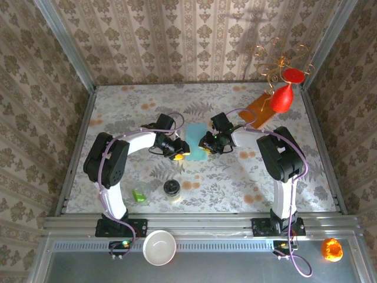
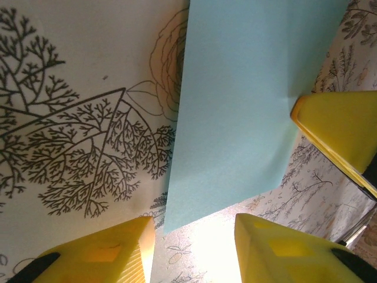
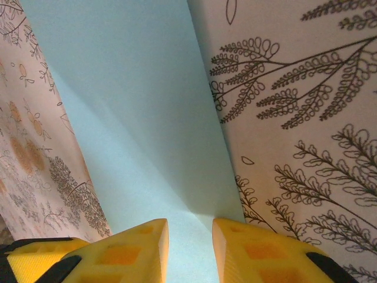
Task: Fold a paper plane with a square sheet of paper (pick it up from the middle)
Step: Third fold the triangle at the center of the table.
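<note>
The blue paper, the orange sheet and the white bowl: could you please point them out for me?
blue paper [image 1: 196, 137], top view, bare middle.
orange sheet [image 1: 258, 109], top view, its middle.
white bowl [image 1: 159, 248], top view, its inside.

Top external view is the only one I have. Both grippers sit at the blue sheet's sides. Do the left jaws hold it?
Observer: No. The left gripper has its jaws apart, with a corner of the square sheet of paper just beyond their tips.
Operator: And the right one?
Observer: The right gripper has its jaws narrowly apart; the sheet's flat face shows in the gap.
Operator: Is the paper flat?
Observer: In the right wrist view a diagonal line crosses it, a crease or a shadow; I cannot tell which.
</note>
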